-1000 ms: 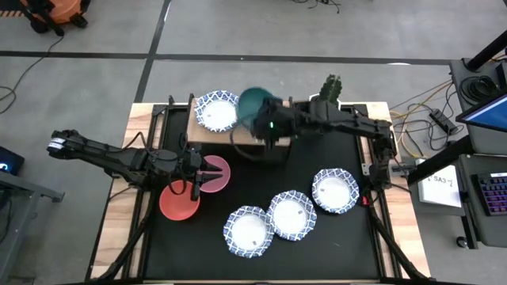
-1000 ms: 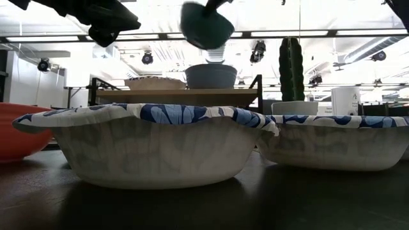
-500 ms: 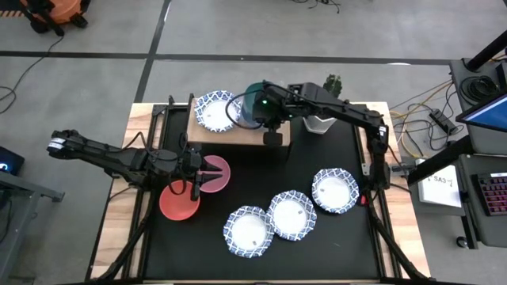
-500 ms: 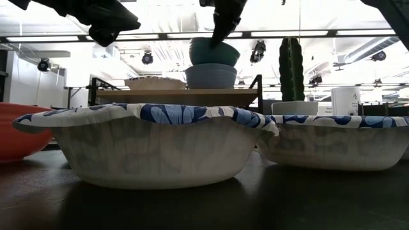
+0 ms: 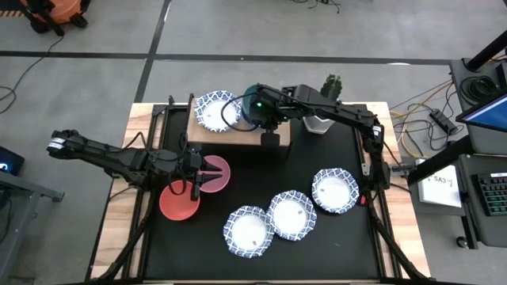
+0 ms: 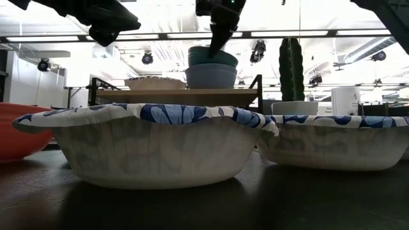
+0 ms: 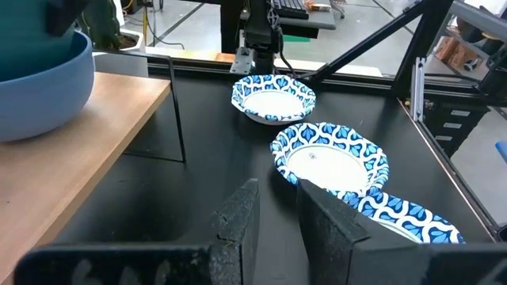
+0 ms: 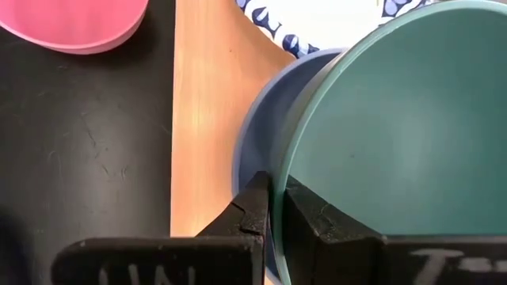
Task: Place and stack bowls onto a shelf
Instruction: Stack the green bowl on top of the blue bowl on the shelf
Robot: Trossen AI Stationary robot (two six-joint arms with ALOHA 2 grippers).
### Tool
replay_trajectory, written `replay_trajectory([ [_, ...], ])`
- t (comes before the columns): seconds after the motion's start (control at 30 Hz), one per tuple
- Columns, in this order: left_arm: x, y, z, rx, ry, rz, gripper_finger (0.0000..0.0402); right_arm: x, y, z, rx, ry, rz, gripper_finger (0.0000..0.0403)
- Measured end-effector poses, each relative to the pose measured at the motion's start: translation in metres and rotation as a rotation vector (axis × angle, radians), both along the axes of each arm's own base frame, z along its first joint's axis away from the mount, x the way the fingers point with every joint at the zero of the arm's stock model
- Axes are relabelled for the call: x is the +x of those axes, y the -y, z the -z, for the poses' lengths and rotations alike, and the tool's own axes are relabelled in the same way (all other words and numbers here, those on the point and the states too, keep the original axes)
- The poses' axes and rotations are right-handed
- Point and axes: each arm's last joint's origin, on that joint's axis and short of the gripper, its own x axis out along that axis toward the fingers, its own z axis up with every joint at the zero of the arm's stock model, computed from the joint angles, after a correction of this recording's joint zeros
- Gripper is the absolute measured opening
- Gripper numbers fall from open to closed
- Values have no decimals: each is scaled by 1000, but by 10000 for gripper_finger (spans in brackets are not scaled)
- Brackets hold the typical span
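**A:** What is being hidden from you?

**B:** My right gripper [image 8: 270, 207] is pinching the rim of the green bowl [image 8: 396, 142], 1 finger inside and 1 outside, so my own arm is covering most of that bowl from above. The green bowl is sitting nested in the blue bowl [image 6: 211, 76] on the shelf [image 5: 207, 138], beside 1 patterned bowl [image 5: 215, 111]. The blue bowl is showing only as a sliver of rim at my wrist.

**A:** And your left?

**B:** My left gripper [image 5: 194, 175] is hovering over the pink bowl [image 5: 217, 174], near the red bowl [image 5: 178, 203], its fingers [image 7: 238, 222] standing slightly apart around nothing. 3 patterned bowls [image 5: 291, 214] are lying on the table [image 5: 333, 229].

**A:** Any writing?

**B:** White letters on my right gripper's body are being cut off; I cannot read them.
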Motion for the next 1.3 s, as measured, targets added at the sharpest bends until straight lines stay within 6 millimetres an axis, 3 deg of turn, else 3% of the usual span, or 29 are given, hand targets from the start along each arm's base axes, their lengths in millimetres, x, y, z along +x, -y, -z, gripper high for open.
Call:
replay_trajectory([
  [0.93, 0, 0, 0, 3, 2, 1, 70, 3, 4, 7, -14, -25, 15, 28],
  [1.3, 0, 0, 0, 3, 3, 1, 70, 4, 4, 6, -10, -16, 21, 15],
])
